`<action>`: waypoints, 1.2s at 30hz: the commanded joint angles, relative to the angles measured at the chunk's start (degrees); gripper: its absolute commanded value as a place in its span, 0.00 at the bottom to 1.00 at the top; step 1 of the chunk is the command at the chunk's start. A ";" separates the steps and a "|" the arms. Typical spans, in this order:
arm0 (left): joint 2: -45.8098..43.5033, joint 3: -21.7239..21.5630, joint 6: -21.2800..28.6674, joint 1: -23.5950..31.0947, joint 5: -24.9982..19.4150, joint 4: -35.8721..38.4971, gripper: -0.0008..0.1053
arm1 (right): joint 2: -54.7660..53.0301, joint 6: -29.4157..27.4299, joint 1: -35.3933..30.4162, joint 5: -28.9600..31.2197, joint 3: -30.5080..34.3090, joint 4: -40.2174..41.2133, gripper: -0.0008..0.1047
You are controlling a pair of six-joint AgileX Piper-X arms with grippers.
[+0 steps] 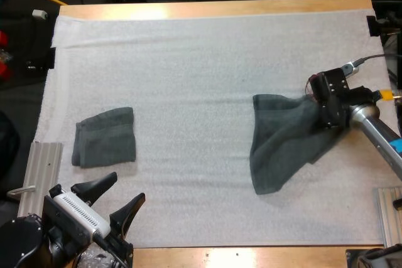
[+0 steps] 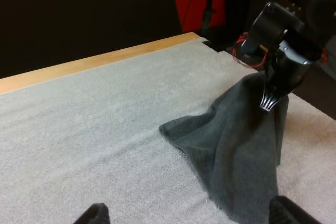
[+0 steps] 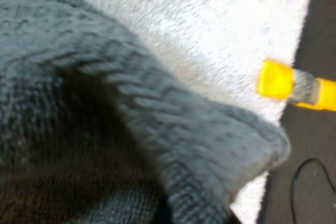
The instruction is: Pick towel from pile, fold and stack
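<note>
Wooden table (image 1: 213,8) runs across the high view under a white mat (image 1: 188,61).

At the lower left of the frame my left gripper (image 1: 129,186) hovers over the mat's near edge with its jaws spread wide and nothing between them. In the left wrist view its fingers (image 2: 92,214) stand well apart, clear of any cloth.

Just above it, at the left of the frame, the folded towel (image 1: 103,137) lies flat on the mat as a dark grey-green square, well apart from everything else.

The middle of the mat is bare.

At the right of the frame the second towel (image 1: 282,145) is pulled up into a peak at its right side, and its lower part trails down and left onto the mat. My right gripper (image 1: 326,114) is clamped on that raised part.

In the left wrist view the right gripper (image 2: 270,106) sits at the top of the cloth (image 2: 236,150), which hangs from it like a tent and spreads onto the mat (image 2: 105,129).

In the right wrist view the towel's weave (image 3: 131,119) lies close up over the mat.
</note>
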 commanded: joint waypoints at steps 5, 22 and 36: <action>0.16 -0.27 -0.16 -0.27 0.27 -0.16 0.57 | -4.97 -5.59 -0.04 0.14 -0.92 4.27 0.01; 0.16 -0.27 -0.16 -0.27 0.27 -0.16 0.57 | -14.02 12.43 -0.04 -18.98 -0.91 19.79 0.43; 0.16 -0.27 -0.16 -0.27 0.27 -0.16 0.57 | -25.90 16.35 -0.17 -25.45 -0.91 23.49 0.48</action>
